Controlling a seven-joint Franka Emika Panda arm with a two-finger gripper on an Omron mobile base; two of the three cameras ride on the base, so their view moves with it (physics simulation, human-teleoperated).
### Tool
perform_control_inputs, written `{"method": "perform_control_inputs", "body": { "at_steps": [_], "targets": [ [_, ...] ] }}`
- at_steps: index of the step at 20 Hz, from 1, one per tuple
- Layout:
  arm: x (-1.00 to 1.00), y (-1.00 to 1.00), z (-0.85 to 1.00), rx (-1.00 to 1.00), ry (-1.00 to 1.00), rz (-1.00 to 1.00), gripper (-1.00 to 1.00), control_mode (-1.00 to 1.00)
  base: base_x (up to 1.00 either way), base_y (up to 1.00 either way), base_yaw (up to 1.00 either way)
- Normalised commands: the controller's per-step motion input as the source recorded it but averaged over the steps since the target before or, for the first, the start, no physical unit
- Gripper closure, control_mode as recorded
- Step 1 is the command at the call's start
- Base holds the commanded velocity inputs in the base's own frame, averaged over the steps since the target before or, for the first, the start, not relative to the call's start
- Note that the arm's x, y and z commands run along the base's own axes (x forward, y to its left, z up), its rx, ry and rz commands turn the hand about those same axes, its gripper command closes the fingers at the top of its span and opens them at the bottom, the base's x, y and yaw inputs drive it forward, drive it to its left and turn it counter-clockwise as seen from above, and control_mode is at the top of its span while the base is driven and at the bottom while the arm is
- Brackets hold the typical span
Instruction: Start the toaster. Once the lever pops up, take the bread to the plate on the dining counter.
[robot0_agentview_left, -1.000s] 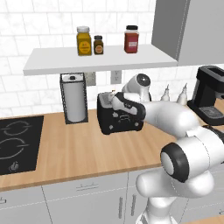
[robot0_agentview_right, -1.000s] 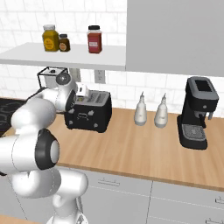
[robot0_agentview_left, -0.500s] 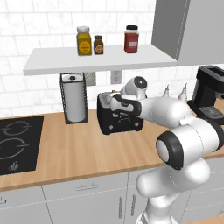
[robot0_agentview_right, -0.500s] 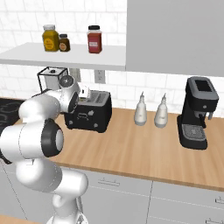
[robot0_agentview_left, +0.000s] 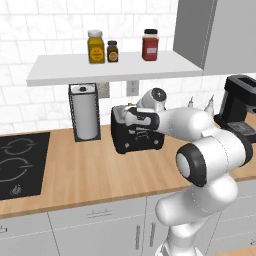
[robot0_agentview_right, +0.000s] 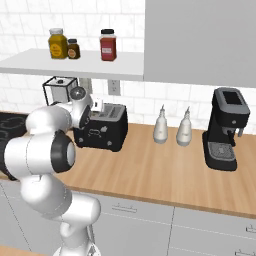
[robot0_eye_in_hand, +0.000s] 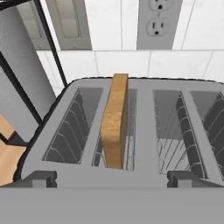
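With our tool (robot0_agentview_left: 131, 117) spread wide and empty just above the black boxy toaster (robot0_agentview_left: 137, 134), where the pale tan crusted bread slice (robot0_eye_in_hand: 114, 120) stands upright in a slot, we judge a careless descent could knock the slice instead of the lever.

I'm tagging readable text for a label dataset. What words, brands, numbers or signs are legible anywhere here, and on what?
None can be read.
Jars on the shelf: labels are plain colour patches, no lettering.
Toaster front: small marks, too small to read.
Coffee machine: no brand visible.
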Motion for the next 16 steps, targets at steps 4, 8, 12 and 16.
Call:
{"method": "perform_control_inputs", "body": {
  "at_steps": [4, 8, 12, 16],
  "targets": [
    [0.16, 0.00, -0.02, 0.00, 0.00, 0.00, -1.00, -1.00, 0.00, 0.00, 0.00],
    [0.20, 0.00, -0.02, -0.01, 0.00, 0.00, -1.00, -1.00, 0.00, 0.00, 0.00],
    [0.20, 0.00, -0.03, -0.01, 0.00, 0.00, -1.00, -1.00, 0.00, 0.00, 0.00],
    [0.20, 0.00, -0.09, 0.00, 0.00, 0.00, -1.00, -1.00, 0.00, 0.00, 0.00]
  ]
}}
